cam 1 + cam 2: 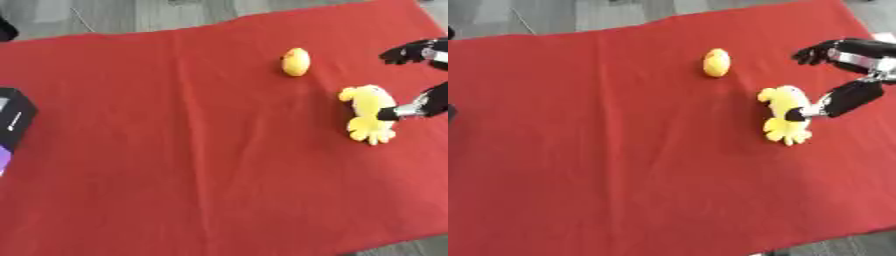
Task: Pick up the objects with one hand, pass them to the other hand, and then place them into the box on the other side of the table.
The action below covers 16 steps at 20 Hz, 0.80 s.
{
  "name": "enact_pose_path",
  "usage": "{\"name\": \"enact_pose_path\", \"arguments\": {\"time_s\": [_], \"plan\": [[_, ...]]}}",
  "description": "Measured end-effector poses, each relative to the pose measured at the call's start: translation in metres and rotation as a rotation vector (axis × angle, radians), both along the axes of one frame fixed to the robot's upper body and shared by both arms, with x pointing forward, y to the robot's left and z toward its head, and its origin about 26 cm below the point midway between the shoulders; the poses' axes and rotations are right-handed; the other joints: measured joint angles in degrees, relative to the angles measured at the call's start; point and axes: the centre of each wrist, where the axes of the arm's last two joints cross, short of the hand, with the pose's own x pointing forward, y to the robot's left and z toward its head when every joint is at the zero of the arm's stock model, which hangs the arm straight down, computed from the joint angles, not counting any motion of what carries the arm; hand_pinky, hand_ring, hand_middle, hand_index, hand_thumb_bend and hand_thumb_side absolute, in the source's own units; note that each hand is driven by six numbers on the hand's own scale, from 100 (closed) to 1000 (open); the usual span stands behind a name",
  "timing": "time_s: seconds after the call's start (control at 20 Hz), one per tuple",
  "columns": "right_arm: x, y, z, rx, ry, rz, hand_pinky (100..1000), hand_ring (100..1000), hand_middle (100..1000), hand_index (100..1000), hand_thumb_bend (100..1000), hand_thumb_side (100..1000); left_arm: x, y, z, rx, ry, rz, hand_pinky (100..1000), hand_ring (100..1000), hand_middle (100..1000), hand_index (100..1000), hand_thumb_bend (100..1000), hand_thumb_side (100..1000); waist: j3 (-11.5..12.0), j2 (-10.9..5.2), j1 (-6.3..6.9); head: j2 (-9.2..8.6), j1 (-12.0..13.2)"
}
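Right hand (846,75) spread over the yellow plush toy (786,114) at the right side of the red cloth (623,150).

The left eye view alone shows the black box (16,117) at the cloth's left edge, with a purple patch below it; in the right eye view only a dark sliver of it remains there, but more of the hand shows. The hand comes in from the right, wide open: the upper fingers (815,52) reach out above the toy without touching it, while the thumb tip hovers over the toy. It holds nothing. A yellow-orange egg-shaped thing (717,62) lies apart, up and left of the toy. No writing is readable.
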Motion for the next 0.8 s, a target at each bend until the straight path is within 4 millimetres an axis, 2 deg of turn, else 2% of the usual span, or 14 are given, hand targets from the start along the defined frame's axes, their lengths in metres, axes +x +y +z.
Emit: {"name": "enact_pose_path", "arguments": {"time_s": [0.4,0.8], "plan": [[0.007,-0.013,-0.021,-0.010,-0.001,-0.088,901,877,835,906,643,563,0.000,0.000,-0.001,-0.004,-0.001,0.002,755,652,653,694,585,453,0.25,0.01,0.01,-0.54,-0.14],[0.011,-0.019,-0.035,0.014,0.059,-0.109,890,863,824,896,637,576,0.000,-0.001,-0.001,-0.014,-0.003,0.005,755,652,652,690,579,453,0.34,0.17,0.13,-0.92,-0.23]]}}
